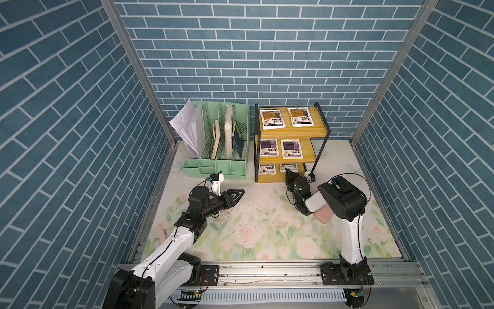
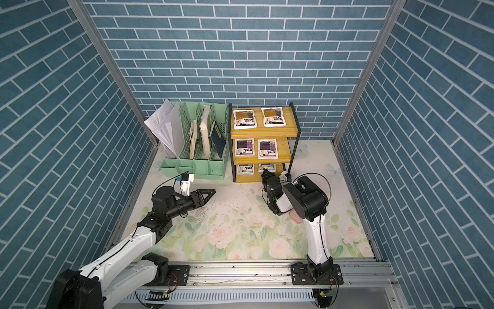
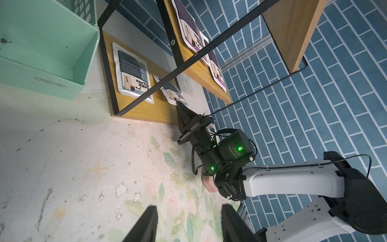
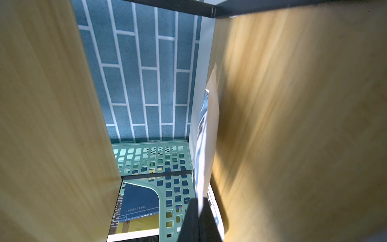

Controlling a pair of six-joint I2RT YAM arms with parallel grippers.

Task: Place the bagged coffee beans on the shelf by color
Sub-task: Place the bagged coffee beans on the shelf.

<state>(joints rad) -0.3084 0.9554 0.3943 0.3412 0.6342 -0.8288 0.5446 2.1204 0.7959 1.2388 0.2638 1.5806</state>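
Since 5 bags lie flat on the shelf (image 1: 294, 133), 2 orange-brown bags (image 1: 272, 119) top, 2 purple bags (image 1: 291, 148) mid, 1 grey-blue bag (image 1: 266, 169) bottom, you've approx. 1 release left. Right fingers (image 3: 183, 114) pinch the last bag (image 3: 171, 93), grey-blue, white w/ dark text, tilted on the bottom board. Left fingers (image 3: 146, 224) half apart, empty, over the counter (image 1: 254, 214).

You face a staged robot lab cell. Brick-print wall panels (image 1: 267, 53) on aluminium posts (image 1: 136, 64) enclose a floral-covered table (image 1: 262, 214). Two arms (image 1: 171, 246) are bolted to a front rail (image 1: 267, 274).
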